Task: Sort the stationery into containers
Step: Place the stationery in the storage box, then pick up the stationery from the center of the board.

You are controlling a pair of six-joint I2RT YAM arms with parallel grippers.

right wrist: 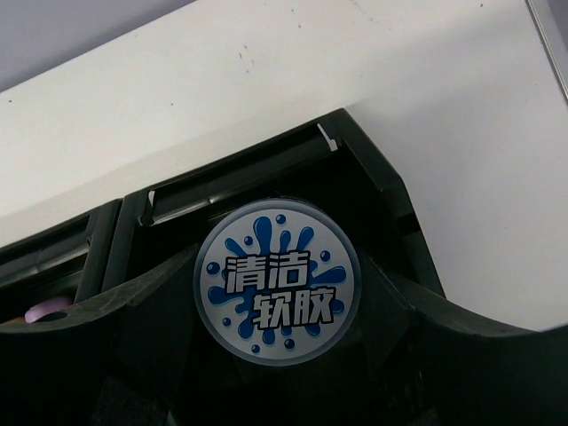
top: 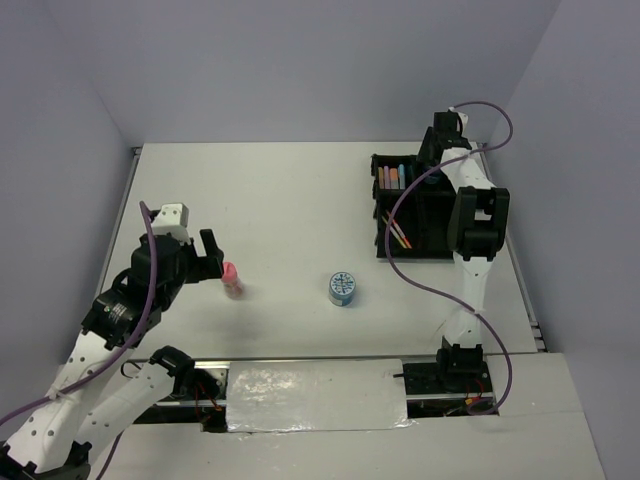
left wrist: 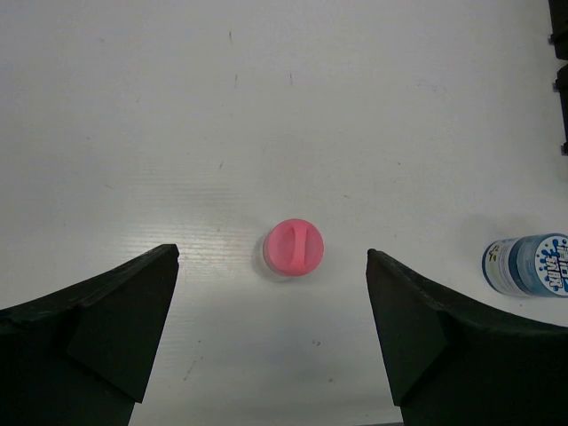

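Note:
A pink bottle [top: 232,280] stands on the white table; from above its cap [left wrist: 294,248] lies between the tips of my left gripper [left wrist: 272,252], which is wide open and not touching it. A blue-white tub [top: 342,289] stands alone mid-table, also visible in the left wrist view [left wrist: 528,264]. My right gripper [right wrist: 280,266] is shut on a second tub [right wrist: 280,282] with a blue splash lid, over the back right compartment of the black tray [top: 382,210]. Short coloured sticks [top: 392,178] and thin pens [top: 400,238] lie in the tray's left compartments.
The tray's back wall [right wrist: 240,182] sits just beyond the held tub, with a purple stick end [right wrist: 40,312] in the neighbouring compartment. The right arm's purple cable [top: 420,275] loops over the table in front of the tray. The table's right edge [top: 528,300] is close to the tray.

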